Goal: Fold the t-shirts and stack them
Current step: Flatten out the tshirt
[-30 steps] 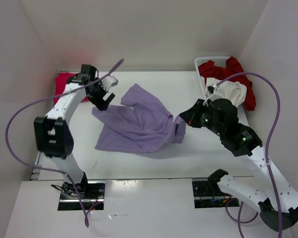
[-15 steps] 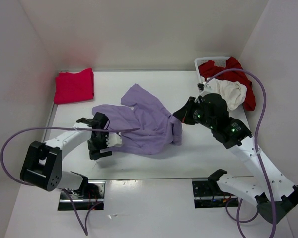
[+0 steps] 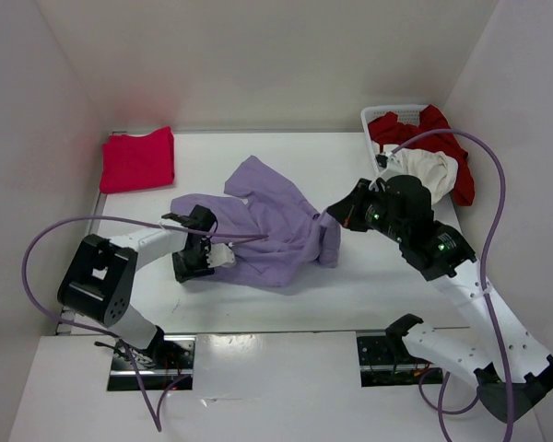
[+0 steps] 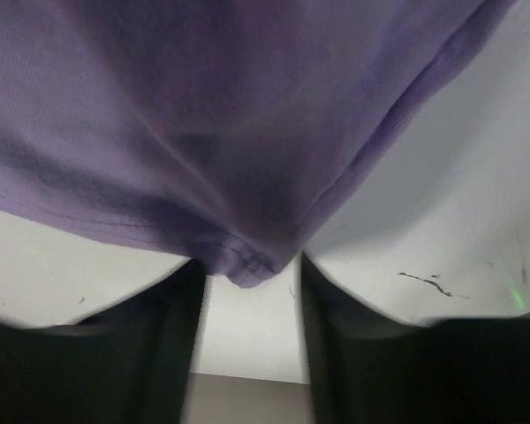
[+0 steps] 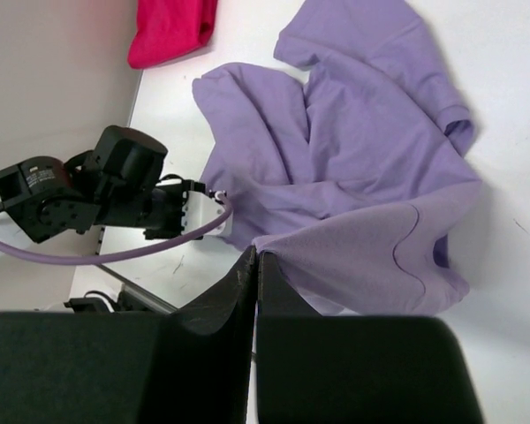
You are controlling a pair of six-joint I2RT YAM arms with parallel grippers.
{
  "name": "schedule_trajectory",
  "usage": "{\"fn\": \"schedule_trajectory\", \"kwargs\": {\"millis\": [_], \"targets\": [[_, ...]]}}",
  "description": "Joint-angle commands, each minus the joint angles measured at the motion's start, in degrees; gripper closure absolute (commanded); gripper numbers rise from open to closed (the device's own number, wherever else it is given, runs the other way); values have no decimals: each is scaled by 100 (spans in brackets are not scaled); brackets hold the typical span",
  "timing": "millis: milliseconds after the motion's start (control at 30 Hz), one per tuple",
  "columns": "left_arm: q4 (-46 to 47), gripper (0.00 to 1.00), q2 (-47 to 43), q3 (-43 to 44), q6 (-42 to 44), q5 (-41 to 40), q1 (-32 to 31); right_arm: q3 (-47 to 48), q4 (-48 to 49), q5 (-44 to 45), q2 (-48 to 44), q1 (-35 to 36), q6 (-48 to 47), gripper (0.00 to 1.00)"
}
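Observation:
The lavender t-shirt lies crumpled mid-table. Low at its near-left corner is my left gripper. In the left wrist view that purple corner sits between the tips of my left gripper, whose jaws still stand apart. My right gripper is shut on the shirt's right edge and holds it raised. In the right wrist view that gripper pinches a fold of the lavender cloth. The magenta t-shirt lies folded at the far left. The dark red t-shirt and the cream t-shirt are in the basket.
The white lattice basket stands at the far right corner against the wall. White walls close in the table on three sides. Purple cables loop off both arms, and the left one hangs over the table's left edge.
My left arm swung from above the shirt's left part down to the lavender shirt's near-left corner, and its jaws narrowed around it. The right gripper kept its hold and barely shifted.

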Motion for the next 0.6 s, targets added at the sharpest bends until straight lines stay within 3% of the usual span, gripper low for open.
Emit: {"fn": "schedule_trajectory", "kwargs": {"millis": [0,67,100,267,300,367,400,433,467,500,533,567], "targets": [[1124,56,646,-166,-302,380,-25,46,86,23,-18,-53,-112,100],[1011,72,760,-43,-434,668,-25,46,86,23,52,-53,-112,100],[1010,100,821,10,-504,722,-25,46,86,23,53,-53,-112,100],[598,100,620,859,-882,908,334,264,270,-151,692,-517,-384,100],[371,100,620,1159,-883,908,440,465,271,-239,1269,-719,-724,100],[37,100,558,1975,-936,847,833,1684,35,-476,2079,-1246,-1103,100],[-105,100,558,3102,-1014,846,984,2281,-123,-843,2518,-1840,-1358,100],[-245,100,663,3792,-1067,846,1125,3635,-420,-1021,3297,-2125,-1360,100],[-525,100,742,4521,-1259,846,1248,4310,-537,-1083,3592,-2345,-1360,100],[-650,100,821,5259,-1365,916,1493,4935,-625,-832,3821,-2608,-1212,100],[-764,100,987,6641,-1462,977,1591,6124,-800,-647,4180,-2663,-1211,100],[-966,100,1050,7246,-1524,1039,1688,6676,-923,-497,4340,-2664,-1158,100]]}}
